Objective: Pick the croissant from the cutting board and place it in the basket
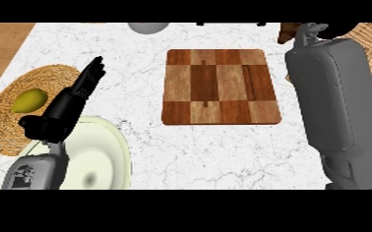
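Observation:
The checkered wooden cutting board (221, 87) lies mid-counter with nothing on it. No croissant shows anywhere. My right forearm (330, 93) runs up the right side, and my right hand (311, 31) is at the far right corner, above a dark brown thing (288, 32) that the arm mostly hides. Whether that hand holds anything cannot be told. A woven basket (54, 76) at the left edge holds a yellow-green fruit (30, 101). My left hand (78, 94) rests open beside it, fingers straight and pointing away from me.
A pale green plate (109, 152) sits at the near left, partly under my left forearm. A grey round object (149, 27) stands at the counter's far edge. Wooden surface (15, 37) shows at the far left corner.

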You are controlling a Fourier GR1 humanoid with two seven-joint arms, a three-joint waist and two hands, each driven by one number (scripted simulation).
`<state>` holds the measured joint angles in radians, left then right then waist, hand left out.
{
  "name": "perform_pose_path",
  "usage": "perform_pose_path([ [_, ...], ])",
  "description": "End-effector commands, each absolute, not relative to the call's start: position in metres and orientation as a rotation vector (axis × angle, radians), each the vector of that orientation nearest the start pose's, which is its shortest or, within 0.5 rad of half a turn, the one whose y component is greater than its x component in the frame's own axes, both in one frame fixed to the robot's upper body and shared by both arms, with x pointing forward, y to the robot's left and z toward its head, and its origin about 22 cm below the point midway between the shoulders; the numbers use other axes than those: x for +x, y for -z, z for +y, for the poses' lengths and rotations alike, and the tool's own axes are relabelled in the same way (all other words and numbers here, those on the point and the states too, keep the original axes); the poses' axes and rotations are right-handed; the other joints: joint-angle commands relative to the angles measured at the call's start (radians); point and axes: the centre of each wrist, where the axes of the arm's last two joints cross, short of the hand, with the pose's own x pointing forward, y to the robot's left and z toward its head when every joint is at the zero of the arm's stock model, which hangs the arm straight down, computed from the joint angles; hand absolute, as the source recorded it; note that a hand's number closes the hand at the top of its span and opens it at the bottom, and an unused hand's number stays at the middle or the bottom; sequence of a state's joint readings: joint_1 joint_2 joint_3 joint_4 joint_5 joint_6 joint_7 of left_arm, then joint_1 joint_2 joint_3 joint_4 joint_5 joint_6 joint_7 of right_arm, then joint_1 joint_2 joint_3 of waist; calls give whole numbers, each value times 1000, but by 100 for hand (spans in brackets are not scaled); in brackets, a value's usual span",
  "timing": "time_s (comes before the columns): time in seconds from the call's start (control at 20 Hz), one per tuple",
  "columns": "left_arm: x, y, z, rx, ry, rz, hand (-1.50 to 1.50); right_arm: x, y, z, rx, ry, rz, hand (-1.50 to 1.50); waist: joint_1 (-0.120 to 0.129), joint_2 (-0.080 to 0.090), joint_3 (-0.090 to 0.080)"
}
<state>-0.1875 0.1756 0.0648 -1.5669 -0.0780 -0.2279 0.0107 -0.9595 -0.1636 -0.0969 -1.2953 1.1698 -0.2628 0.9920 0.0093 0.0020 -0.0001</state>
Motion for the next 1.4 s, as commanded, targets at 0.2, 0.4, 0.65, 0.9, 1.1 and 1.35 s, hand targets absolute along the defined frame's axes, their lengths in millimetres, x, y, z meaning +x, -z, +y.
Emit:
perform_pose_path([
  [0.2,272,-55,268,29,392,-1713,0,423,-251,-225,-1411,269,-1320,150,10,3,0],
  [0.4,281,-55,269,46,392,-1706,0,431,-268,-274,-1470,328,-1298,150,8,5,0],
  [0.65,284,-74,264,26,394,-1710,0,432,-275,-316,-1460,355,-1249,150,8,2,0],
  [0.9,281,-54,258,27,387,-1698,0,429,-236,-343,-1423,331,-1206,150,3,2,0],
  [1.1,282,-61,270,38,385,-1711,0,430,-211,-367,-1429,354,-1214,150,16,7,1],
  [1.35,278,-49,258,14,376,-1697,0,418,-191,-391,-1539,337,-1238,150,6,4,1],
])
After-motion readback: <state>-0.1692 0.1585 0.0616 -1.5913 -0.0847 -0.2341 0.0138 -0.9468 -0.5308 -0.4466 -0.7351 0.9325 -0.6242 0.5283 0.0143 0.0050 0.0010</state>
